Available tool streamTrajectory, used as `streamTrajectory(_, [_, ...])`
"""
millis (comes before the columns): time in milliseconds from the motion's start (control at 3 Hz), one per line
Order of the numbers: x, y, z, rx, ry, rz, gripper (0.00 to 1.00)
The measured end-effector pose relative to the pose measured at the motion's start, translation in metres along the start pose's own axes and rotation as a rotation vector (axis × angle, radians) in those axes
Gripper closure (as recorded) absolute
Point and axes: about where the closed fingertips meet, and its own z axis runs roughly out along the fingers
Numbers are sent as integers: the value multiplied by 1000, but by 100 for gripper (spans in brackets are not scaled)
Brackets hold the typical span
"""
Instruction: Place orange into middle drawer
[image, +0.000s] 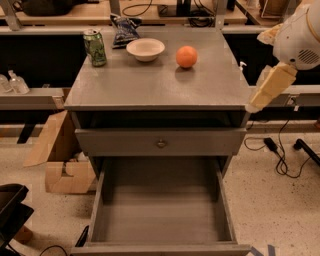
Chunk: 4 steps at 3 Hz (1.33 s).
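The orange (186, 56) sits on the grey cabinet top (150, 85), toward the back right, just beside the white bowl (145, 49) and apart from it. Farther left along the same back edge stand a green can (95, 47) and a dark snack bag (124, 30). Below the top is a shut drawer front with a small round knob (161, 143), and under that the middle drawer (160, 210) is pulled well out toward the camera, with nothing lying on its flat floor. My gripper (270, 87) hangs off the right side of the cabinet, level with the top's edge and well apart from the orange; it holds nothing that I can see, and it is spread wide open. So I judge the task barely begun on my side: the drawer is ready to receive, but the orange has not been picked up. What is left is to reach in over the top, take the fruit without knocking the bowl, carry it forward and down past the upper drawer front, and set it on the drawer floor. A cardboard box (62, 170) lies on the floor to the left.
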Motion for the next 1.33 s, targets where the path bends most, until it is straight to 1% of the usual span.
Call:
streamTrajectory(333, [-17,-64,28,71,-145,21,0])
streamTrajectory(667, [-39,-110,61,82,-300,73,0])
streamTrajectory(1000, [-41,-120,64,90,-326,82,0])
streamTrajectory(1333, [-41,-118,65,87,-322,80,0])
